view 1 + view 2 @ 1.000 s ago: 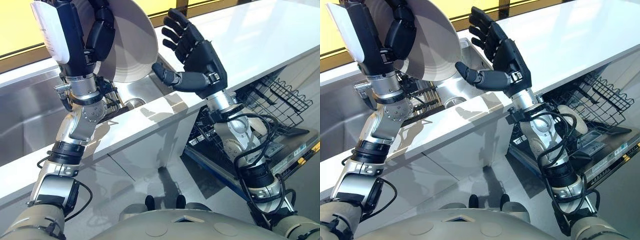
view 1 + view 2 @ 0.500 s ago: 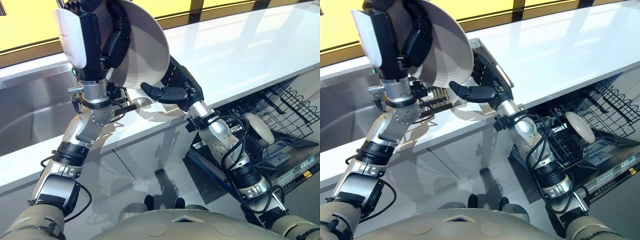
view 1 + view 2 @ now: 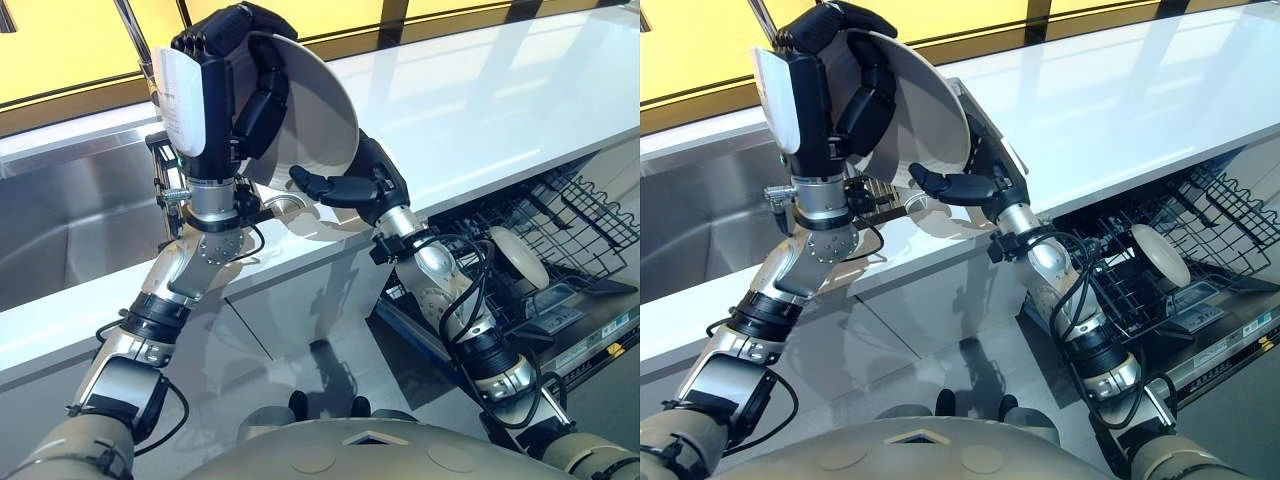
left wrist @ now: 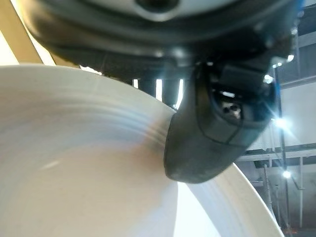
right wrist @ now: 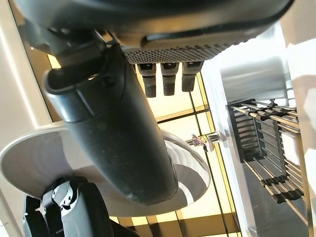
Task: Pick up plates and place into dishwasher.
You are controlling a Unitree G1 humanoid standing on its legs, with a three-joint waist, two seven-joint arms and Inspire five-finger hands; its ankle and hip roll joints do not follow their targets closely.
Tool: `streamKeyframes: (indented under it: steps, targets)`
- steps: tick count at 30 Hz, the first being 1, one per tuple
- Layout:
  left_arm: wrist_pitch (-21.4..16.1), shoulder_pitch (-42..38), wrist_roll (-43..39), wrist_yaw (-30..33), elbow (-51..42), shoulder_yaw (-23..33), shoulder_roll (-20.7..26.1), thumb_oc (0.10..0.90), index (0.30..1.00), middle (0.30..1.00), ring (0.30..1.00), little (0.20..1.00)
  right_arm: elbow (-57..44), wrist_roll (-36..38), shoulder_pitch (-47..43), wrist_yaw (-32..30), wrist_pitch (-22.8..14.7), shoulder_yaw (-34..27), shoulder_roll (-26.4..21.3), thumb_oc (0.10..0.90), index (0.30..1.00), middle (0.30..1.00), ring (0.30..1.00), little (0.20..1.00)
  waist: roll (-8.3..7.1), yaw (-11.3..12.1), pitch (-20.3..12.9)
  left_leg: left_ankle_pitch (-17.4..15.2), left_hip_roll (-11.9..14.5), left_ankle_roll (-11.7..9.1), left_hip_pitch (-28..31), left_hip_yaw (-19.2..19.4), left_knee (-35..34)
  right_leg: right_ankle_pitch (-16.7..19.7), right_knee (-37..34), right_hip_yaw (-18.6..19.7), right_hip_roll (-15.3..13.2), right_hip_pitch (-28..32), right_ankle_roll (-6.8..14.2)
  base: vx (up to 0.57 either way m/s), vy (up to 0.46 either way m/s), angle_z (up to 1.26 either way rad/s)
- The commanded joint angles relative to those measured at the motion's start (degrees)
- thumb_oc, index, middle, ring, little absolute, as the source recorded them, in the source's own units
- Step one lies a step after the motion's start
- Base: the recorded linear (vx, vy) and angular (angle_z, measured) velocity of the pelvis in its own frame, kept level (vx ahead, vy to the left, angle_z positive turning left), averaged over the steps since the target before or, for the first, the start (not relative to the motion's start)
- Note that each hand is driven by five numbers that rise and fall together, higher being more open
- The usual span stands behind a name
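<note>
Big white plate [image 3: 318,125] held up on edge above the counter [image 3: 480,110], gripped by the left hand [image 3: 225,90]: fingers curled over the top rim, thumb [image 4: 210,133] pressed flat on the plate's inner face, clear in the left wrist view. Plate tilted, concave side facing toward the right hand.

Right hand [image 3: 355,188] up against the plate's lower edge, thumb [image 3: 940,183] poking out in front of the rim, fingers tucked behind the plate. Right wrist view has those fingers [image 5: 168,79] fairly straight, running along the back, thumb on the front side, rim sitting between the two. Looks relaxed rather than clamped, so not really a grip; can't tell for sure if touching.

Steel sink [image 3: 70,220] behind the left fingers, with a wire rack [image 5: 266,148] in it. Open dishwasher [image 3: 560,330] well off past the right arm, lower rack [image 3: 560,215] pulled out, one pale dish [image 3: 517,258] already standing in it.
</note>
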Motion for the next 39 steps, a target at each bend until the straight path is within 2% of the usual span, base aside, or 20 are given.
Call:
streamKeyframes:
  steps: [1, 6, 10, 12, 21, 22, 24, 27, 28, 29, 32, 39]
  targets:
    - [-6.1, -0.4, -0.8, -0.3, 2.7, 0.7, -1.3, 0.1, 0.3, 0.3, 0.3, 0.2, -2.9, -2.2, -4.4, -2.5, -10.3, -4.7, 4.1, 0.1, 0.3, 0.3, 0.3, 0.2, 0.48, -0.3, -5.1, -7.0, -0.3, 0.5, 2.1, 2.6, 0.3, -7.4, 2.9, -2.0, 1.6, 0.7, 2.0, 0.0, 0.0, 0.0]
    - [-8.9, 2.3, -5.2, -1.9, 1.7, 3.2, -1.9, 0.1, 0.3, 0.3, 0.3, 0.2, -2.5, -4.4, -3.5, -4.0, -11.8, -6.6, 2.9, 0.1, 0.3, 0.3, 0.3, 0.2, 0.69, -0.3, -5.0, -6.9, -0.1, 0.4, 2.3, 2.5, 0.3, -7.4, 2.9, -1.9, 1.6, 0.8, 1.8, 0.03, -0.01, 0.0]
    - [-10.9, 4.8, -15.6, -10.2, -1.4, 5.1, -4.6, 0.1, 0.3, 0.3, 0.3, 0.2, -2.9, -5.0, -2.5, -5.6, -13.5, -8.7, 3.1, 0.1, 0.3, 0.3, 0.3, 0.2, 0.8, -0.1, -4.8, -6.9, -0.1, 0.4, 2.5, 1.7, 0.3, -7.6, 3.2, -1.5, 1.7, 0.9, 1.7, 0.04, -0.016, 0.05]
    - [-10.0, 6.3, -21.4, -15.3, -3.0, 5.6, -5.8, 0.1, 0.3, 0.3, 0.3, 0.2, -3.7, -5.4, -2.3, -6.8, -14.3, -9.9, 3.2, 0.1, 0.3, 0.3, 0.3, 0.2, 0.94, 0.0, -4.7, -7.0, 0.0, 0.3, 2.6, 1.4, 0.3, -7.8, 3.3, -1.5, 1.7, 0.9, 1.7, 0.03, -0.006, 0.07]
    - [-6.8, 11.9, -30.7, -27.3, -4.0, 6.6, -5.3, 0.103, 0.302, 0.302, 0.302, 0.203, -4.2, -9.0, -1.1, -10.3, -18.6, -13.7, 1.0, 0.1, 0.3, 0.3, 0.3, 0.2, 1.23, 0.7, -4.1, -7.0, -0.1, 0.2, 3.0, 1.1, 0.3, -7.7, 3.6, -2.1, 1.6, 1.0, 1.7, 0.01, 0.009, 0.09]
    - [-6.5, 12.4, -31.1, -28.5, -3.7, 6.7, -5.1, 0.251, 0.429, 0.429, 0.429, 0.351, -3.8, -9.1, -1.0, -10.5, -19.2, -14.2, 0.7, 0.1, 0.3, 0.3, 0.3, 0.2, 1.25, 0.8, -4.1, -7.0, 0.0, 0.2, 3.0, 1.1, 0.3, -7.7, 3.6, -2.2, 1.6, 1.0, 1.8, 0.0, 0.014, 0.09]
    - [-6.2, 13.5, -32.6, -30.4, -2.9, 7.0, -4.6, 0.251, 0.429, 0.429, 0.429, 0.351, -3.5, -9.0, -0.5, -10.6, -20.0, -15.0, 0.1, 0.1, 0.3, 0.3, 0.3, 0.2, 1.2, 0.9, -4.2, -6.9, -0.1, 0.2, 3.0, 1.1, 0.3, -7.5, 3.6, -2.1, 1.7, 1.0, 1.8, 0.0, 0.008, 0.03]
    - [-4.8, 14.9, -36.3, -34.0, -1.8, 7.7, -4.2, 0.322, 0.491, 0.491, 0.491, 0.422, -3.0, -8.2, -0.3, -10.8, -20.6, -16.4, -1.0, 0.1, 0.3, 0.3, 0.3, 0.2, 1.18, 1.1, -4.1, -6.9, 0.0, 0.2, 3.0, 1.2, 0.3, -7.5, 3.6, -2.2, 1.7, 0.9, 1.8, 0.0, 0.0, 0.0]
    - [-3.8, 15.3, -37.7, -35.5, -1.5, 7.8, -4.0, 0.451, 0.601, 0.601, 0.601, 0.551, -2.5, -8.1, -0.3, -10.7, -21.0, -16.8, -1.2, 0.1, 0.3, 0.3, 0.3, 0.2, 1.18, 1.2, -4.1, -6.9, 0.0, 0.2, 3.0, 1.1, 0.3, -7.5, 3.6, -2.2, 1.7, 0.9, 1.8, 0.0, 0.0, 0.0]
    - [-3.1, 15.6, -39.3, -36.5, -1.1, 8.1, -4.0, 0.8, 0.9, 0.9, 0.9, 0.9, -2.3, -8.1, -0.3, -10.7, -21.2, -17.2, -1.4, 0.1, 0.3, 0.3, 0.3, 0.2, 1.15, 1.2, -4.2, -6.9, 0.0, 0.2, 3.0, 1.1, 0.3, -7.5, 3.6, -2.2, 1.7, 0.9, 1.8, 0.0, 0.0, 0.0]
    - [-0.9, 16.5, -44.5, -39.8, 0.6, 9.0, -4.1, 0.8, 0.9, 0.9, 0.9, 0.9, -1.5, -9.0, -0.5, -10.7, -21.5, -18.0, -2.4, 0.1, 0.3, 0.3, 0.3, 0.2, 1.02, 1.4, -4.3, -6.8, 0.0, 0.2, 2.8, 1.2, 0.3, -7.3, 3.5, -2.3, 1.8, 0.8, 2.0, 0.0, 0.0, 0.0]
    - [0.7, 16.6, -49.7, -39.7, 0.5, 14.2, -3.9, 0.8, 0.9, 0.9, 0.9, 0.9, 0.3, -13.7, -1.8, -11.4, -19.6, -21.2, -5.3, 0.1, 0.3, 0.3, 0.3, 0.2, 0.73, 1.3, -4.7, -6.6, 0.2, 0.2, 2.5, 1.4, 0.3, -7.3, 3.3, -2.0, 1.9, 0.6, 2.1, 0.0, 0.0, 0.0]
